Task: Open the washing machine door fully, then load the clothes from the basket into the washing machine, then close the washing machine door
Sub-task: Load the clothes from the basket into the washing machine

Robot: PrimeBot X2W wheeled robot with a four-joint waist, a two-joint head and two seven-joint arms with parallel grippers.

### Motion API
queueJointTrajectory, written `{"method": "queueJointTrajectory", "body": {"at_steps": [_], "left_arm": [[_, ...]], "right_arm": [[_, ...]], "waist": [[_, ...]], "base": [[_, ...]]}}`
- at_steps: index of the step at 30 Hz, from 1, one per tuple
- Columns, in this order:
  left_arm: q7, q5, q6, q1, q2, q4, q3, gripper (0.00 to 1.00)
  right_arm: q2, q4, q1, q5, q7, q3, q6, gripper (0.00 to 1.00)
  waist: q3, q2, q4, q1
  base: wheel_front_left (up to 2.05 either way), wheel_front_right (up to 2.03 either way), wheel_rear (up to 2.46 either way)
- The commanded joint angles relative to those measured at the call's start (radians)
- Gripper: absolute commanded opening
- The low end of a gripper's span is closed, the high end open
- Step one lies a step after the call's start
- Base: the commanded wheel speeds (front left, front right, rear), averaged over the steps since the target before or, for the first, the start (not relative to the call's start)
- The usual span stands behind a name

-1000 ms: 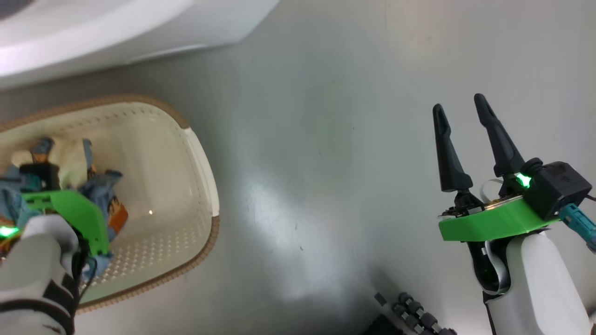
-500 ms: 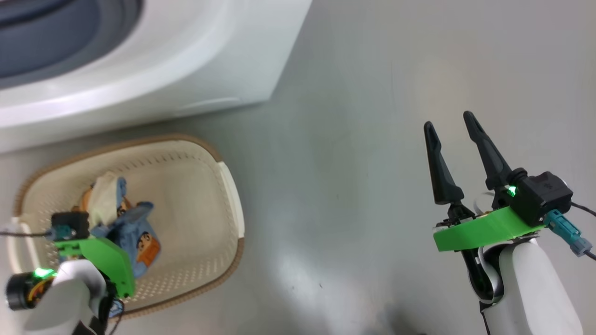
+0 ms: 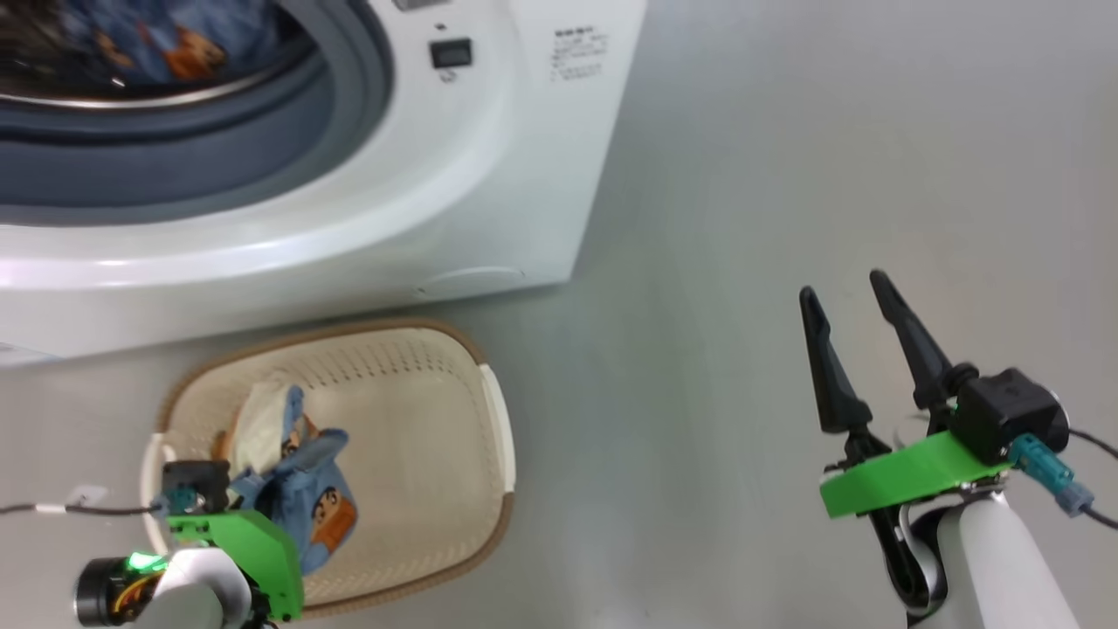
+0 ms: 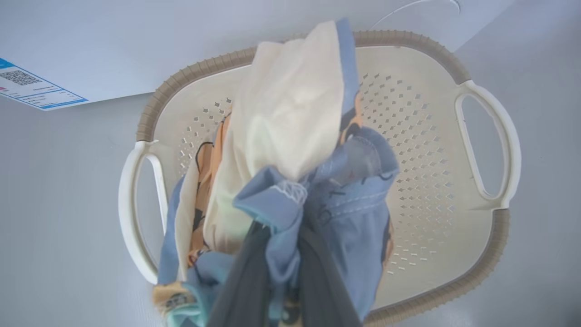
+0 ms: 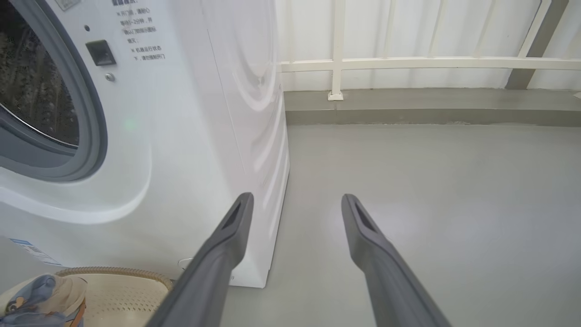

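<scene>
My left gripper (image 4: 282, 236) is shut on the clothes (image 4: 290, 118), a bundle of light-blue bear-print fabric and a cream-white piece hanging above the basket (image 4: 408, 42). In the head view the same clothes (image 3: 301, 489) sit over the basket (image 3: 419, 349) at lower left, just ahead of my green left wrist mount. The washing machine (image 3: 489, 175) stands behind the basket with its opening bare, and a blue bear-print garment (image 3: 148, 44) lies in the drum. The washing machine door is out of view. My right gripper (image 3: 840, 285) hangs open over the floor with nothing between its fingers.
Grey floor (image 3: 786, 131) spreads to the right of the machine. A white railing and low kerb (image 5: 408, 81) close off the far side. The machine's grey rubber ring (image 5: 91, 113) and blue label (image 4: 32, 86) show. The basket's rim (image 5: 118, 271) lies beside the machine's front.
The head camera has tilted up, bringing the machine's opening into view. My left gripper has risen with the clothes bundle out of the basket's bottom. The right gripper stays open.
</scene>
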Motion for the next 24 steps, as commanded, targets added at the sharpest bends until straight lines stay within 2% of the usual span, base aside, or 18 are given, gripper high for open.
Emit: {"method": "queueJointTrajectory", "body": {"at_steps": [1,14,24], "left_arm": [[-0.014,0.008,0.006,0.052,0.030,-0.057,0.025,0.00],[-0.015,0.040,0.033,0.257,0.014,-0.343,0.062,0.00],[-0.015,0.053,0.037,0.395,-0.001,-0.496,0.111,0.00]], "right_arm": [[-0.005,-0.014,0.034,-0.015,-0.005,0.016,0.002,1.00],[-0.009,0.009,0.105,-0.017,-0.005,-0.007,0.002,1.00],[-0.004,0.021,0.166,-0.010,-0.005,-0.022,0.002,1.00]], "waist": [[-0.081,0.0000,0.056,0.0000],[-0.237,0.0000,0.121,0.0000],[-0.333,0.0000,0.145,0.0000]], "base": [[0.00,0.00,0.00],[0.00,0.00,0.00],[0.00,0.00,0.00]]}}
